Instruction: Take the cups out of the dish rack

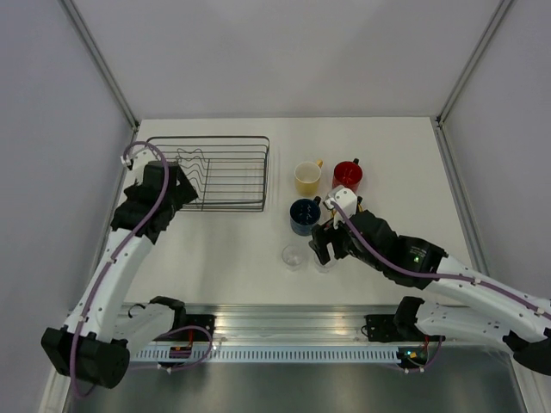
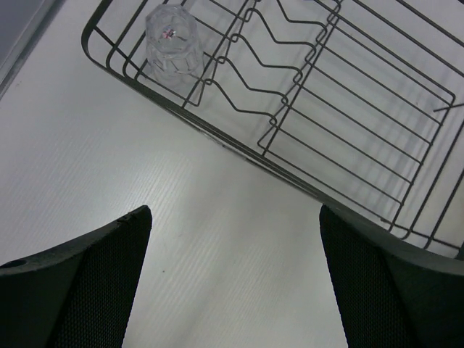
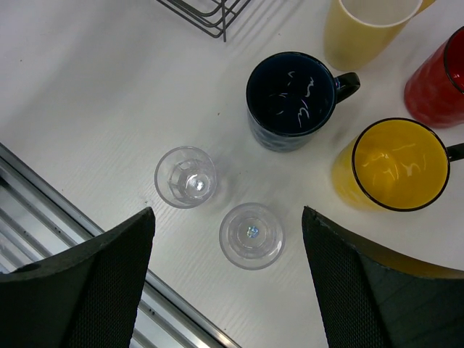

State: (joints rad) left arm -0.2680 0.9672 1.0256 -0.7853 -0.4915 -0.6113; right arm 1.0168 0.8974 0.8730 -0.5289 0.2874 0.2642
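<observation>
Clear tumbler (image 3: 251,235) stands free below fingers of spread right claw (image 3: 226,214).

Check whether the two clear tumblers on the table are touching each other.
Apart. The right wrist view shows a strip of bare table between one tumbler and the other tumbler.

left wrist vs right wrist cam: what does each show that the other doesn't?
Left wrist only: a clear tumbler standing in a corner of the dish rack, plus the rack's wavy divider wires.

Right wrist only: a table tumbler and a second table tumbler on the table, with the dark blue mug, bright yellow mug, cream mug and red mug.

Both: the white table, some of the dish rack (only one corner in right wrist), and an open, empty hand: left hand, right hand.
</observation>
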